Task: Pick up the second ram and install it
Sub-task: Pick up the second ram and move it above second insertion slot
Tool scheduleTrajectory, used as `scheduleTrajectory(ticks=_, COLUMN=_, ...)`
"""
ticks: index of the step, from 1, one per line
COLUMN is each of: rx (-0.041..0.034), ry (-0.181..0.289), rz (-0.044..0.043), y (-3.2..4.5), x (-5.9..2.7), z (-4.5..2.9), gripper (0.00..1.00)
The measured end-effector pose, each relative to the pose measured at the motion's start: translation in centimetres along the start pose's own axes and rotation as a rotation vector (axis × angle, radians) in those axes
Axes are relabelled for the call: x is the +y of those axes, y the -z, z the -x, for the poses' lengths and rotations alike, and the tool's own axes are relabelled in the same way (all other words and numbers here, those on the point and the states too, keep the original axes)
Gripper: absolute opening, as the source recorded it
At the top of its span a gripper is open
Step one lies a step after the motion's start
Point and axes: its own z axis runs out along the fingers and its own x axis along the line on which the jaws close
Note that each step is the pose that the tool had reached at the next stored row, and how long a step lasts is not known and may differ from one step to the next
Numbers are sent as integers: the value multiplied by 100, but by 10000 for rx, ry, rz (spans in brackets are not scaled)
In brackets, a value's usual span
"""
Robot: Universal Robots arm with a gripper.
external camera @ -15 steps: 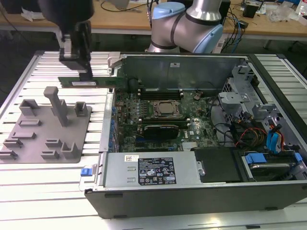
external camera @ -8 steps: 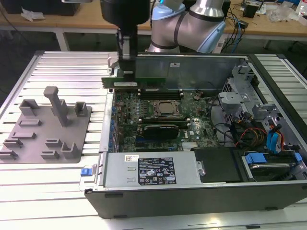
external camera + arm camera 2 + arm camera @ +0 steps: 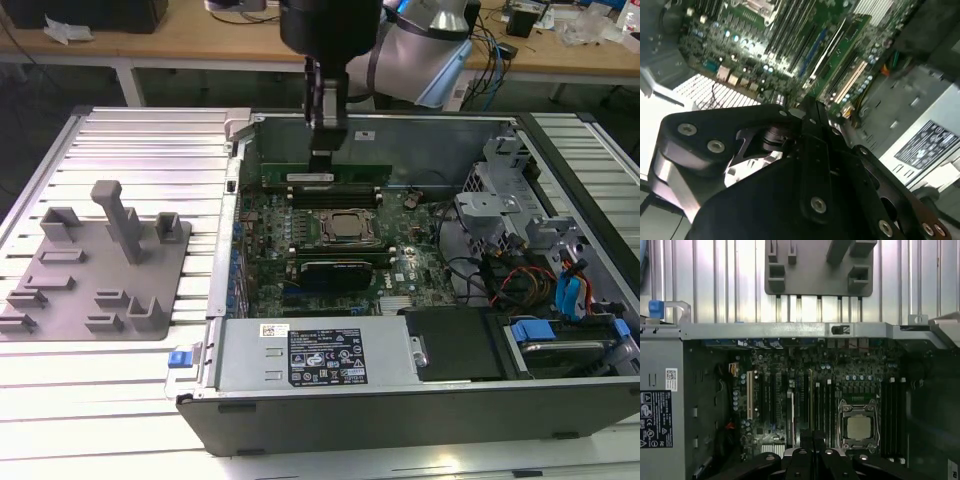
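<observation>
you have a slatted table [image 3: 140,130] carrying an open computer case [image 3: 400,415], its motherboard [image 3: 268,232] facing up. your gripper [image 3: 322,158] hangs over that board. its fingers [image 3: 806,440] are pinched together on the top edge of the second ram [image 3: 365,173], which hangs on edge, lengthwise along the memory slots [image 3: 338,196]. you cannot tell whether it touches one.
</observation>
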Motion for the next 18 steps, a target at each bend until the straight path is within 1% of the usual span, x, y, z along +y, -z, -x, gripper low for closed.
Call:
scheduleTrajectory(ticks=1, rx=0, ry=1, rz=1, y=-6, x=-33, z=0, gripper=9)
scheduleTrajectory(ticks=2, rx=0, ry=1, rz=5, y=-25, x=-100, z=3, gripper=9)
scheduleTrajectory(ticks=5, rx=2, ry=1, rz=44, y=-81, x=-168, z=26, gripper=9)
scheduleTrajectory(ticks=11, rx=0, ry=1, rz=77, y=-140, x=-223, z=76, gripper=9)
scheduleTrajectory(ticks=13, rx=0, ry=1, rz=94, y=-180, x=-249, z=124, gripper=9)
scheduleTrajectory(ticks=17, rx=2, ry=1, rz=106, y=-222, x=-268, z=183, gripper=9)
scheduleTrajectory(ticks=18, rx=1, ry=1, rz=109, y=-241, x=-272, z=214, gripper=9)
